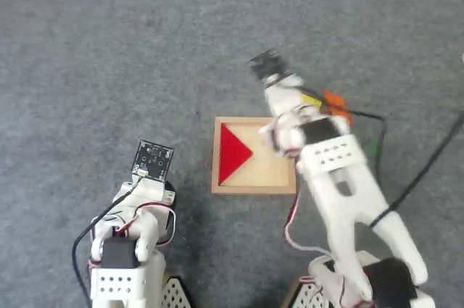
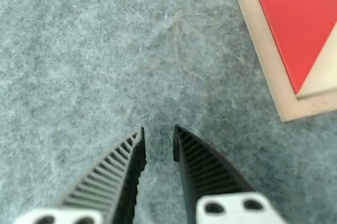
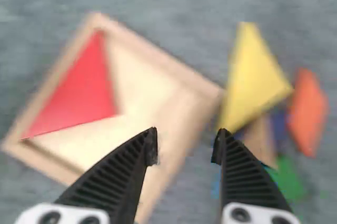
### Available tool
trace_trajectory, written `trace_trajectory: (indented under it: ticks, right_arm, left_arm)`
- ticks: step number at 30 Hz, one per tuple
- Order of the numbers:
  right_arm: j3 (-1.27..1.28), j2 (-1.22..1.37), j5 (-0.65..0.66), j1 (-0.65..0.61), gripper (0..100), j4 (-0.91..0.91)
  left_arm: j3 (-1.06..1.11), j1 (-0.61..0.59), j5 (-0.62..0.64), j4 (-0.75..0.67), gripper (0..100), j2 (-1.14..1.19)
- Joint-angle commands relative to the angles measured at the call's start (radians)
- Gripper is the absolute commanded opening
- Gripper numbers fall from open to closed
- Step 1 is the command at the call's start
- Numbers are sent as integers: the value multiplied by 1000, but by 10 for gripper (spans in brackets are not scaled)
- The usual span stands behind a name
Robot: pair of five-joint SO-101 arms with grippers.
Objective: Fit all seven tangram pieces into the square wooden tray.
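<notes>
The square wooden tray (image 1: 279, 177) lies mid-table with a red triangle (image 1: 232, 152) set in its left side. My right gripper (image 3: 184, 145) is open and empty, hovering over the tray's rim (image 3: 179, 84) on the side near the loose pieces. Beyond that rim lie a yellow triangle (image 3: 253, 81), an orange piece (image 3: 308, 110), a green piece (image 3: 287, 179) and a blue one (image 3: 276, 126). My left gripper (image 2: 159, 129) points at bare carpet beside the tray's corner (image 2: 287, 108), its fingers a narrow gap apart with nothing between them.
Grey carpet covers the whole table. The right arm (image 1: 333, 170) partly covers the yellow (image 1: 310, 98), orange (image 1: 335, 105) and green (image 1: 373, 148) pieces right of the tray. The left arm (image 1: 138, 214) sits at the lower left. Cables trail at the right.
</notes>
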Motion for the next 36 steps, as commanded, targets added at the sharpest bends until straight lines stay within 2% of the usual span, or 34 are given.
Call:
trace_trajectory:
  ticks: [1, 5, 12, 14, 20, 36]
  right_arm:
    - [-118, 41, 81, 77, 207, 22]
    - [-227, 206, 97, 77, 260, 21]
    - [-414, 446, 91, 84, 262, 21]
    - [-423, 479, 52, 84, 262, 19]
    - [-365, 479, 25, 84, 262, -79]
    - [-364, 486, 20, 84, 263, -143]
  left_arm:
    - [-12, -2, -11, 3, 86, -21]
    - [-12, -2, -11, 3, 86, -21]
    - [-12, -2, -11, 3, 86, -21]
    - [-12, -2, -11, 3, 86, -21]
    - [-12, -2, -11, 3, 86, -21]
    - [-12, -2, -11, 3, 86, -21]
